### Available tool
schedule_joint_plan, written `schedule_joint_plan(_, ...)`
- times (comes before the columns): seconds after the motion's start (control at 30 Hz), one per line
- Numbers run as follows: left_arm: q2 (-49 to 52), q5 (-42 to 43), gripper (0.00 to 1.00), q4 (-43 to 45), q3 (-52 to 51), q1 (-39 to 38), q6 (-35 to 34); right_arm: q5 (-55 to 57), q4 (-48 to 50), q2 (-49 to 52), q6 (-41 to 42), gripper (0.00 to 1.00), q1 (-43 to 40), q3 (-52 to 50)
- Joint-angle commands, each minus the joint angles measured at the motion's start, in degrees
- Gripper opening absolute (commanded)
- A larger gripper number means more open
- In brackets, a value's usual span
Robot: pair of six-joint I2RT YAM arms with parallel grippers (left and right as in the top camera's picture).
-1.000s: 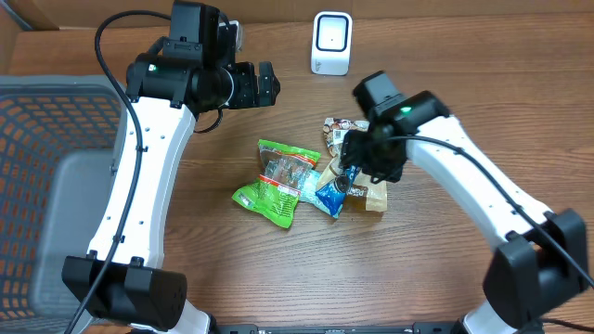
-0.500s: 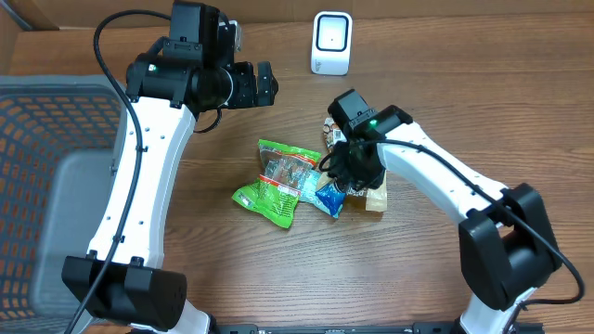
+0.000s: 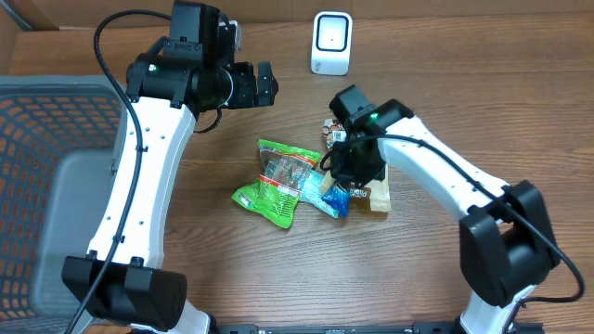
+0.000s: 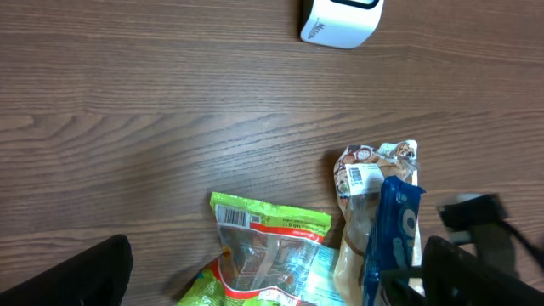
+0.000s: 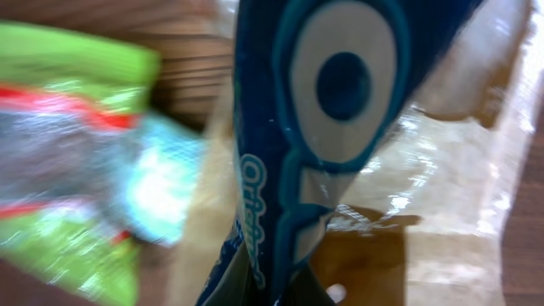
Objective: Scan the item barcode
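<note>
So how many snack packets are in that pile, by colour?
Green packet: 1
Blue packets: 2
Tan-and-clear packet: 1
Total: 4

You look down on table [image 3: 464, 83]: brown wood, grain running side to side, surface matte with faint sheen. Same boards fill left wrist view [image 4: 127, 102], grain lines clear, tone slightly cooler. Grey mesh basket [image 3: 37, 121] sits at left edge of overhead view, rim rounded, only partly in frame. Paler tan panel [image 3: 20, 20] cuts across top-left corner; you can't tell what it is. Dark strip [image 3: 334, 327] runs along bottom edge. Light even, shadows soft. Walls, floor and windows out of your view.
</note>
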Motion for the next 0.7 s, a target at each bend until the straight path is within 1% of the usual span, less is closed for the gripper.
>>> schedule_joint_plan(0.0,-0.3,-0.7,1.00,0.1,0.9,0.0,1.5,-15.0,0.4,-6.7,-11.3,0.04,-3.9,4.0)
schedule_joint_plan(0.07,-0.3,-0.7,1.00,0.1,0.9,0.0,1.5,-22.6,-0.5,-7.3,-16.2,0.04,-6.5,4.0)
schedule_joint_plan(0.1,-0.3,-0.7,1.00,0.1,0.9,0.0,1.5,-31.3,-2.0,-7.4,-22.8,0.04,-9.7,4.0)
schedule_joint_plan(0.17,-0.3,-0.7,1.00,0.1,0.9,0.0,1.5,-41.0,-3.9,-7.4,-30.5,0.04,-13.4,3.1)
schedule_joint_plan(0.27,-0.3,-0.7,1.00,0.1,0.9,0.0,1.5,-50.9,-6.8,-7.3,-40.2,0.04,-19.0,0.8)
schedule_joint_plan(0.37,-0.3,-0.7,1.00,0.1,0.9,0.0,1.5,-51.8,-7.2,-7.0,-43.5,0.04,-22.6,-2.3)
schedule_joint_plan(0.47,-0.3,-0.7,1.00,0.1,0.9,0.0,1.5,-51.8,-5.2,-6.5,-45.5,0.04,-24.3,-6.6)
schedule_joint_plan(0.57,-0.3,-0.7,1.00,0.1,0.9,0.0,1.5,-52.3,-1.7,-5.8,-46.0,0.04,-24.5,-11.0)
schedule_joint_plan(0.67,-0.3,-0.7,1.00,0.1,0.9,0.0,1.5,-55.8,5.2,-5.1,-46.0,0.04,-23.8,-16.5)
